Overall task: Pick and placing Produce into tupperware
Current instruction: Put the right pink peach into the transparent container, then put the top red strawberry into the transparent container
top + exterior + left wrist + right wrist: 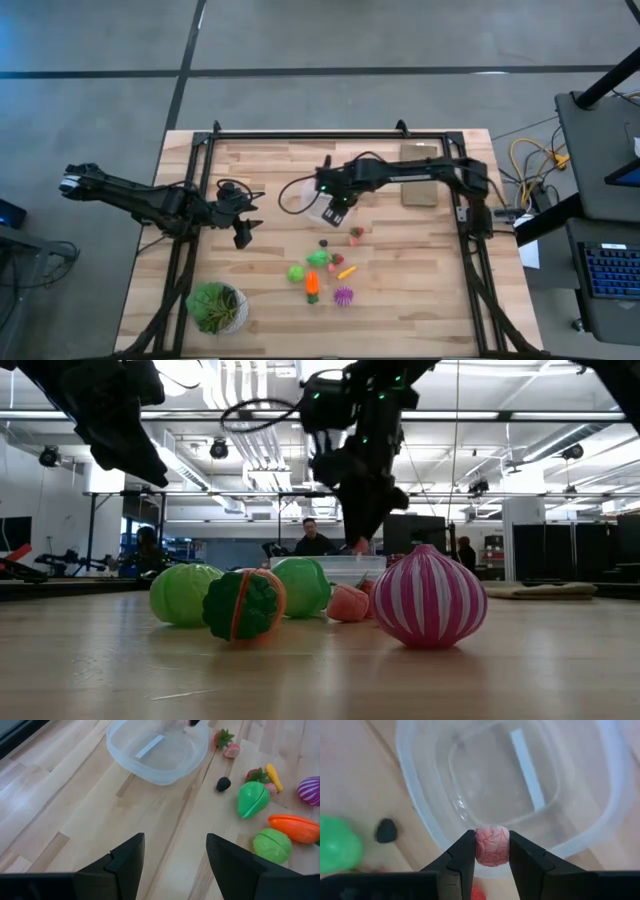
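The clear square tupperware [300, 197] stands on the table near its middle; its inside shows nothing in the right wrist view [505, 785]. My right gripper [491, 845] hangs over its rim, shut on a small pink-red wrinkled piece [491, 851]. The other produce lies on the table nearer the front: a dark berry [223, 783], green pieces [252, 798], an orange carrot [295, 827], a purple striped piece [428, 597] and a yellow piece [273, 776]. My left gripper [175, 857] is open and empty, above the table left of the container [243, 234]. My right gripper pinches the pink-red wrinkled piece by its two sides [479, 847] between its two fingertips. The fingers come from above, slanting down. The piece is lifted clear, over the container's rim [450, 845].
A leafy plant in a white pot [217, 307] stands at the front left. A flat brown board [420, 190] lies at the back right. Black frame rails [190, 240] run along the table's sides. People show in the room beyond the table [313, 538].
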{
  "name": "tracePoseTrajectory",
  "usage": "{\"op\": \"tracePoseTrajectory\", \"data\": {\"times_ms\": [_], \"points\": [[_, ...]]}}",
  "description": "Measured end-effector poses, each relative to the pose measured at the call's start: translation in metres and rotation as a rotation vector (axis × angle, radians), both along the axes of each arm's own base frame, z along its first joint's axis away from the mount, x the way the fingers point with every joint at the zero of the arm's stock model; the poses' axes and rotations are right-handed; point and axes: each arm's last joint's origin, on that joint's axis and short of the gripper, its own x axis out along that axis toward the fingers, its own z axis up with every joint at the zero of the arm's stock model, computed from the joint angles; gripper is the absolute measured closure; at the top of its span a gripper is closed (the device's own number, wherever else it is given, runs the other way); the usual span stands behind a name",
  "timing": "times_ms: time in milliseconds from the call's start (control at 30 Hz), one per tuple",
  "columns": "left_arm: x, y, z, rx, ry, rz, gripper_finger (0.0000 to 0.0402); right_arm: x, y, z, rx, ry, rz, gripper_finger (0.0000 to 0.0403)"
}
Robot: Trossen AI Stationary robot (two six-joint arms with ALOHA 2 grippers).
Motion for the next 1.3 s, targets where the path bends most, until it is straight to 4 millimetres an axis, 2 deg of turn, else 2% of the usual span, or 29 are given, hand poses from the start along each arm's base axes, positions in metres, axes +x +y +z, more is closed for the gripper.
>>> {"op": "tracePoseTrajectory", "data": {"times_ms": [167, 333, 667, 733, 800, 933, 1000, 1067, 1200, 1300], "points": [[0.0, 0.0, 0.0, 0.0, 0.001, 0.0, 0.0203, 0.005, 0.0, -0.009, 0.006, 0.075, 0.019, 0.03], [0.0, 0.0, 0.0, 0.0, 0.001, 0.0, 0.0203, 0.003, 0.002, -0.001, 0.01, 0.052, 0.024, 0.0294], [0.0, 0.0, -0.001, 0.007, 0.004, -0.003, 0.0203, 0.005, 0.006, -0.01, 0.019, 0.08, 0.011, 0.0195], [0.0, 0.0, -0.001, 0.008, 0.004, -0.003, 0.0203, 0.004, 0.007, -0.004, -0.025, 0.069, 0.009, 0.0182], [0.0, 0.0, -0.001, 0.008, 0.005, -0.002, 0.0203, -0.001, 0.008, 0.01, -0.058, 0.055, 0.015, 0.0173], [0.0, 0.0, -0.001, 0.009, 0.006, -0.003, 0.0203, -0.023, 0.021, 0.041, -0.1, 0.043, 0.129, 0.0163], [-0.001, 0.0, -0.001, 0.01, 0.005, -0.003, 0.0203, -0.036, 0.033, 0.036, -0.1, 0.089, 0.195, 0.0161], [-0.001, 0.0, -0.001, 0.01, 0.007, -0.003, 0.0203, -0.046, 0.045, 0.021, -0.055, 0.14, 0.21, 0.0161], [-0.001, 0.0, -0.003, 0.011, 0.012, -0.002, 0.0203, -0.058, 0.05, -0.006, 0.169, 0.187, -0.034, 0.0172], [-0.001, 0.0, -0.004, 0.011, 0.015, -0.002, 0.0203, -0.058, 0.048, -0.001, 0.131, 0.112, -0.101, 0.0179]]}}
